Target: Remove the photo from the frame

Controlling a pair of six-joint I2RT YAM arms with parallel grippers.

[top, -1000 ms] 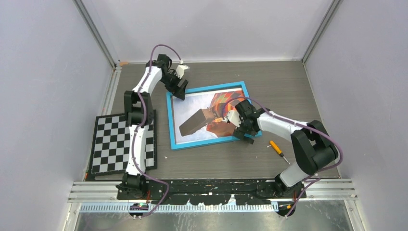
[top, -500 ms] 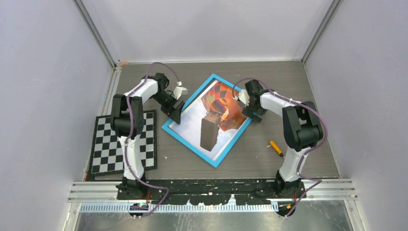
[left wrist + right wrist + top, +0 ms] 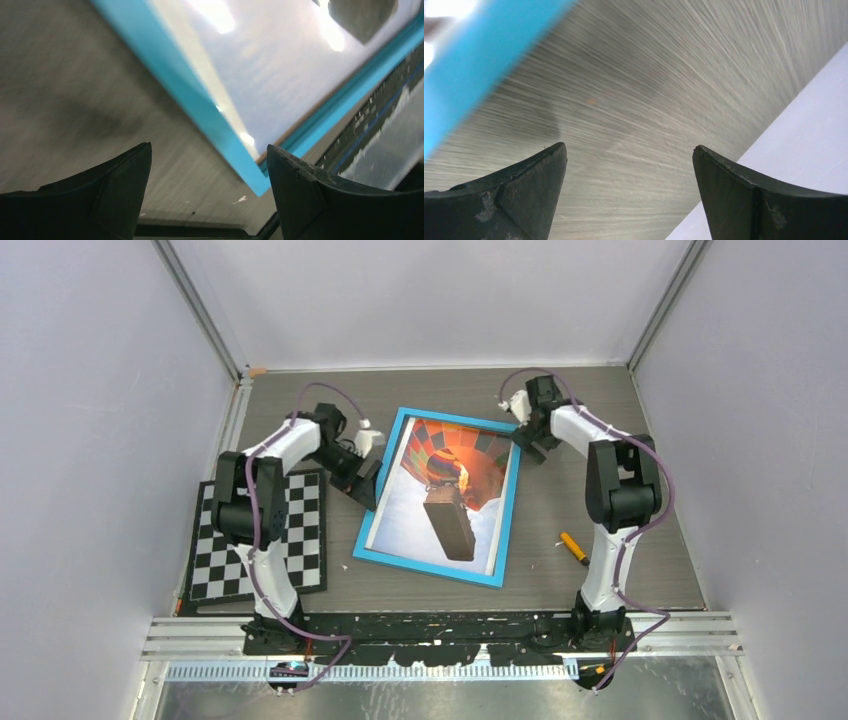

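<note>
Surface: grey wood-grain table, closed in by pale walls on 3 sides.
Frame: frame is laid flat mid-table, face up. Blue border is seen all round, long sides run near to far w/ a slight tilt.
Photo: photo is held inside the frame, not taken out. Balloon is toward far end, brown basket toward near end.
L arm: left gripper is set at the frame's left edge, jaws spread wide, nothing pinched. In wrist view the left gripper is seen w/ the blue frame edge and a corner just ahead of the fingers, and pale photo sky beyond. Contact w/ frame can't be told.
R arm: right gripper is placed just off the frame's far right corner. In wrist view the right gripper is seen w/ jaws parted and only bare table btwn them. Blurred blue frame edge shows at upper left.
Other: checkerboard lies near left, partly covered by L arm. Orange-handled screwdriver lies right of frame, apart from it.
</note>
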